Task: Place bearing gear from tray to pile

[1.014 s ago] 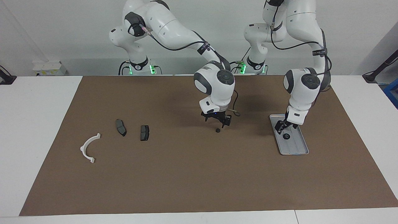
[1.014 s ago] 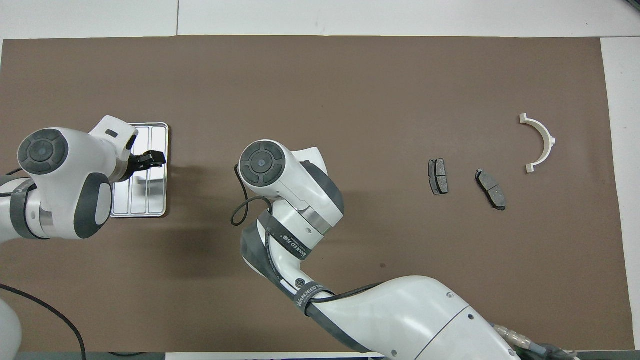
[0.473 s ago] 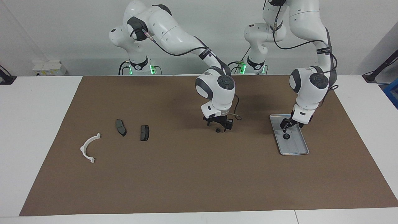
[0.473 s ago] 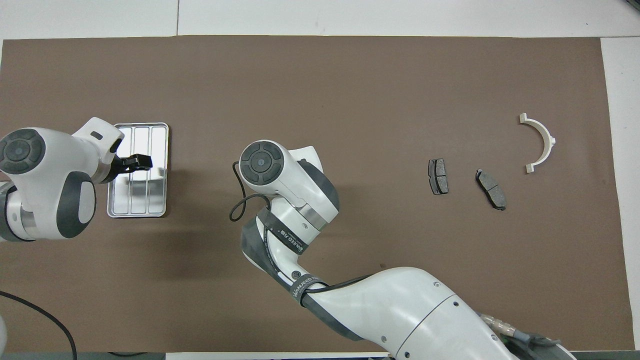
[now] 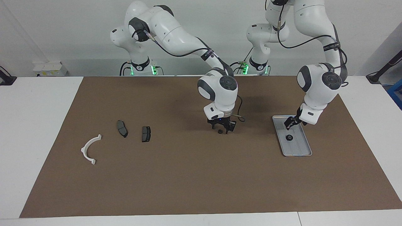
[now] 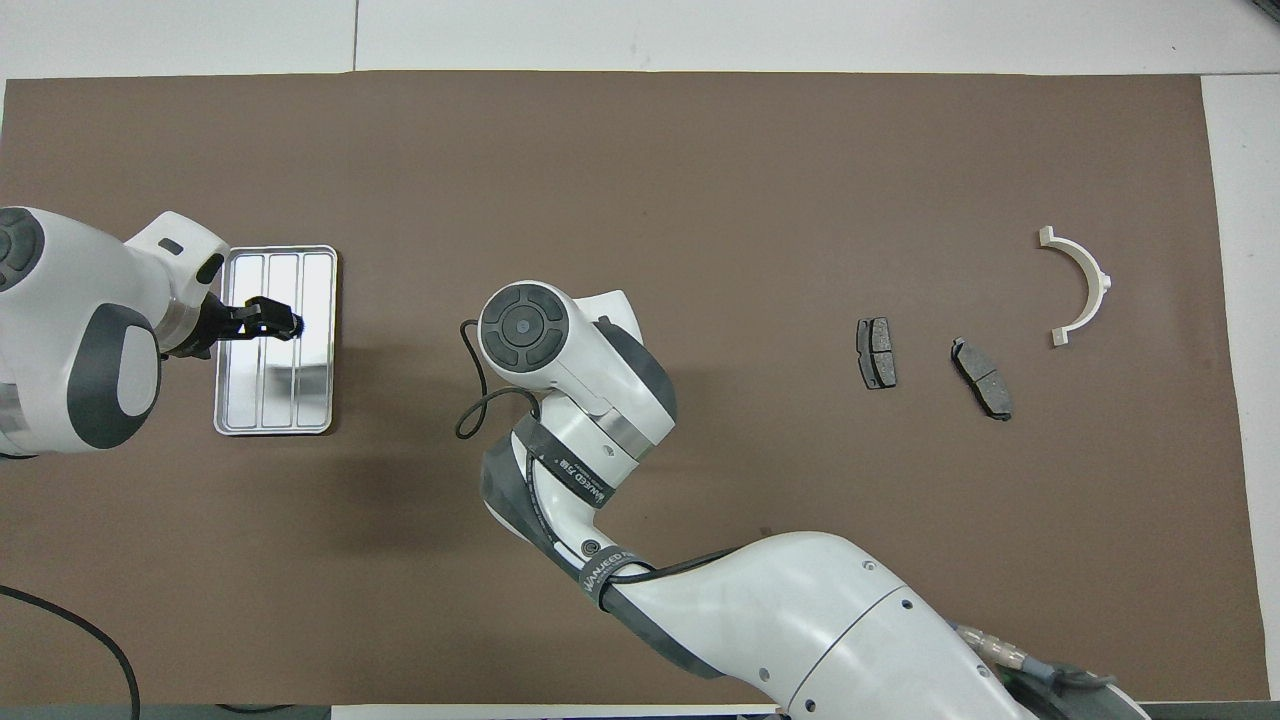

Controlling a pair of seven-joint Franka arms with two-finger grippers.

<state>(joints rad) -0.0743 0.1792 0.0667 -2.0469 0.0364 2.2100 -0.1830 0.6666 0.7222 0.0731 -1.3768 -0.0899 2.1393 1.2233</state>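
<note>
Two small dark gears show in the facing view: one gear [image 5: 288, 137] lies in the tray [image 5: 304, 153] near the left arm's end of the bench, directly under the left gripper [image 5: 289, 123], whose finger state cannot be told; the second gear [image 5: 220, 131] sits mid-bench between the spread fingers of the right gripper [image 5: 223, 128]. In the overhead view, the pile [image 6: 975, 325] lies toward the right arm's end, with open mat [image 6: 760, 250] between.
</note>
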